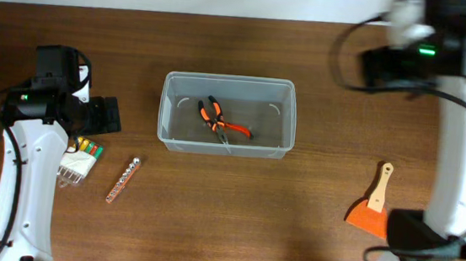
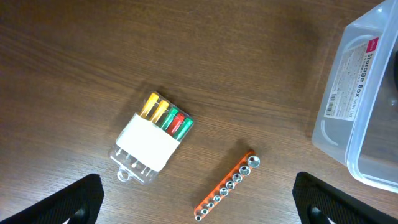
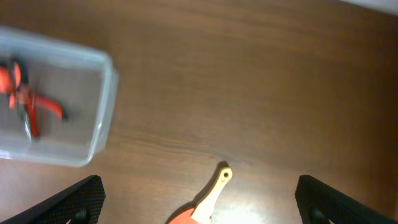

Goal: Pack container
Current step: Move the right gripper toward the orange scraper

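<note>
The container [image 1: 167, 112] sits upright in the middle of the wooden table [image 1: 307, 52], its long side running left to right. A pair of orange-handled pliers [image 1: 219, 122] lies on its floor, roughly central. A white paper label on the left end wall reads "Storage Box".

Left of the tub, well apart from it, an orange socket rail [image 1: 123, 180] lies on a diagonal, and just beyond it is a clear pack of small screwdrivers with coloured handles and a white band.

The left gripper [image 2: 196, 198] hangs over these two, its jaws spread wide and holding nothing.

Off to the right, on the near side, a scraper [image 1: 372, 202] with an orange blade and pale wooden handle lies flat, its handle pointing away. The right gripper [image 3: 199, 200] hovers high up, well beyond that handle, jaws likewise wide apart.
</note>
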{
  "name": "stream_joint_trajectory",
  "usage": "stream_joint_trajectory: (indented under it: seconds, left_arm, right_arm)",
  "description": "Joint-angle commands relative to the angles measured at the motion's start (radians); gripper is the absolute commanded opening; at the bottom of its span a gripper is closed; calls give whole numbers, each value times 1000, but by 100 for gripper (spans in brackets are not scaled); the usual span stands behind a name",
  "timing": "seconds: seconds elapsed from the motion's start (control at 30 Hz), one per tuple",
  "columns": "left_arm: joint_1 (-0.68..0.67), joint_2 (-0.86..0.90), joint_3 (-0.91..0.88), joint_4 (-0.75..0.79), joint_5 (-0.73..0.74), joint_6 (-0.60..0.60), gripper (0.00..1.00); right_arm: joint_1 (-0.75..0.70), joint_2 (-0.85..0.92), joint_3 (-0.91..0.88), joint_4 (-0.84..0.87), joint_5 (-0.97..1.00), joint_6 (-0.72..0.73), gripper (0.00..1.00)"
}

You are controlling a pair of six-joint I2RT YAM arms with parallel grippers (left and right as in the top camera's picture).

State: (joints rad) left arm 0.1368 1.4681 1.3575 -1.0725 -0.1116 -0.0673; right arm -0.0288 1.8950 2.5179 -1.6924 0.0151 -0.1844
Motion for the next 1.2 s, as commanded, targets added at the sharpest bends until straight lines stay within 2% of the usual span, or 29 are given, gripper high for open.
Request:
stream_joint_trajectory:
  seconds: [0.0,0.1,0.33,0.47,0.6,0.73,0.9,1.17]
  left_arm:
    - [2,-2,-2,3,-7,20,99]
    - [1,-2,-2,2,2,20,99]
    - [1,-2,-2,-5,19,20,99]
    - [1,-2,-2,-11,19,20,99]
    - [1,-2,-2,-11,19,20,99]
    - [1,-2,-2,-11,18,20,99]
    - [1,-2,-2,-11,18,20,99]
    - [1,-2,-2,-10,18,20,99]
  right_arm:
    - [-91,-47,-62,-6,-109,130,99]
    - [-162,-152,-196,-6,-111,179,99]
    - [-232,-491,-664,-4,-109,178,98]
    - [-261,-585,-867,85,-108,183,99]
    - [-317,-569,-1063,243,-105,225,99]
    - [-371,-483,-1267,478,-98,246,98]
    - [-370,-349,-1342,663,-85,245,99]
    - [-370,-162,-1343,761,-44,245,99]
